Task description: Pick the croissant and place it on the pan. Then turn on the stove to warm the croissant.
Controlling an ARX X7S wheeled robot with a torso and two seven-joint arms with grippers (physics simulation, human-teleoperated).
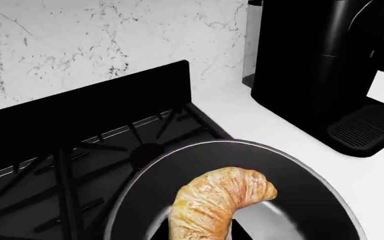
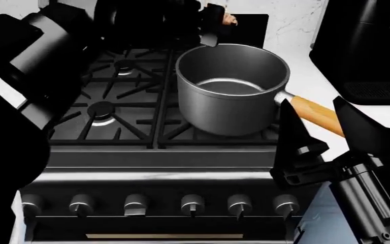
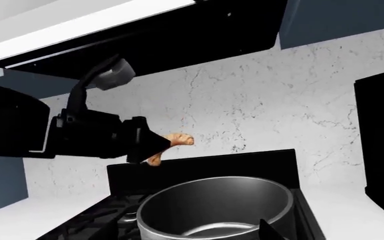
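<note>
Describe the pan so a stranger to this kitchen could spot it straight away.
Find the black gas stove beside the coffee machine. On its right-hand grates stands the pan, a deep, straight-sided grey metal pot. Its long light-orange wooden handle is the only pale wood among the black and steel.

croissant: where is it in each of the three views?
Left wrist: croissant large in the foreground, above the pan.
Head: only a tip shows at the left gripper, beyond the pan's far rim.
Right wrist: in the left gripper's fingertips, above the pan.
Shared landmark: the pan.
</note>
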